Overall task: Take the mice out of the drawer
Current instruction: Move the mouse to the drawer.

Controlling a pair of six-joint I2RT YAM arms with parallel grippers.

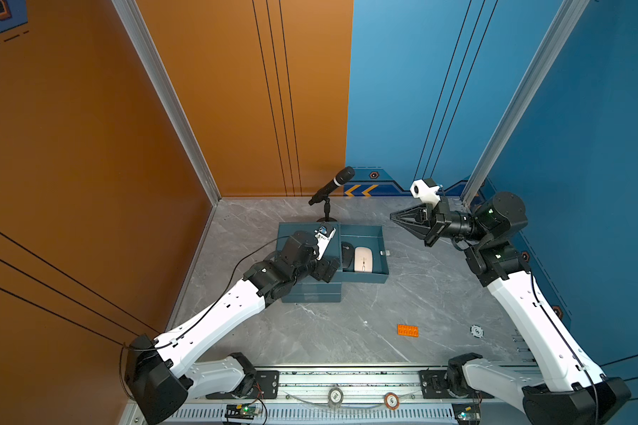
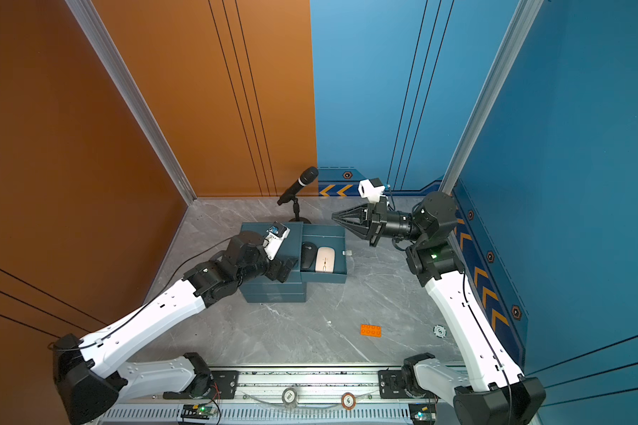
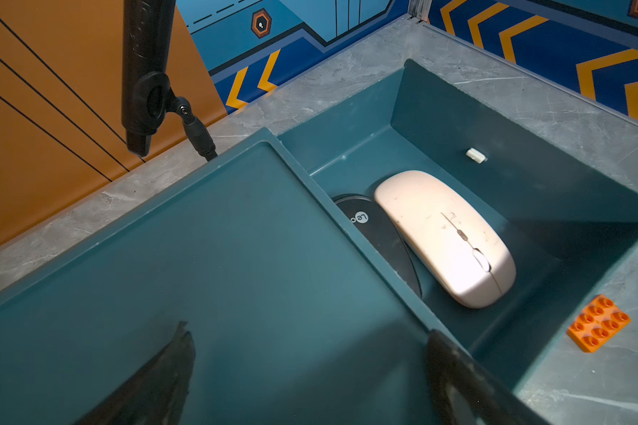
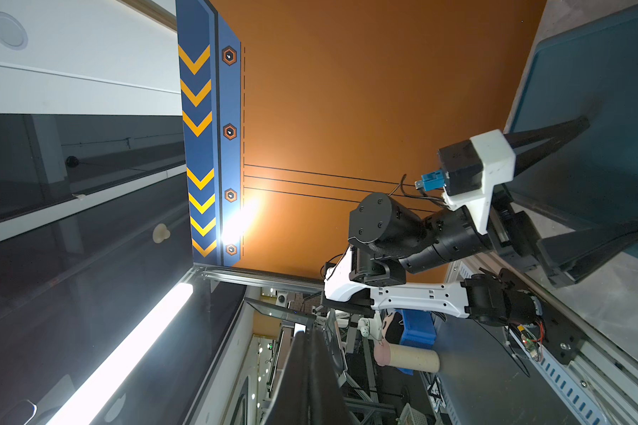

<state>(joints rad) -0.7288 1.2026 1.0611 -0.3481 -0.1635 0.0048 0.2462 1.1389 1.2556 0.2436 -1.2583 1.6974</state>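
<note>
The teal drawer (image 1: 365, 278) (image 2: 323, 278) (image 3: 457, 128) stands pulled out to the right of its cabinet (image 3: 236, 257). Two mice lie side by side in it. One is pale pinkish-cream (image 1: 363, 259) (image 2: 325, 259) (image 3: 446, 235). The other is black with a round pale logo (image 1: 347, 254) (image 2: 309, 254) (image 3: 372, 228), partly hidden under the cabinet's edge. My left gripper (image 1: 328, 270) (image 2: 286, 270) (image 3: 310, 331) hovers open over the cabinet top, just left of the drawer, holding nothing. My right gripper (image 1: 393, 217) (image 2: 334, 216) (image 4: 310, 338) hangs shut and empty in the air beyond the drawer's far right corner, pointing left.
A black microphone (image 1: 332, 186) (image 2: 297, 186) (image 3: 144, 73) on its stand rises just behind the cabinet. An orange studded plate (image 1: 407, 330) (image 2: 370, 330) (image 3: 599, 323) lies on the grey marble table nearer the front right. A small round disc (image 1: 476, 331) lies right of it.
</note>
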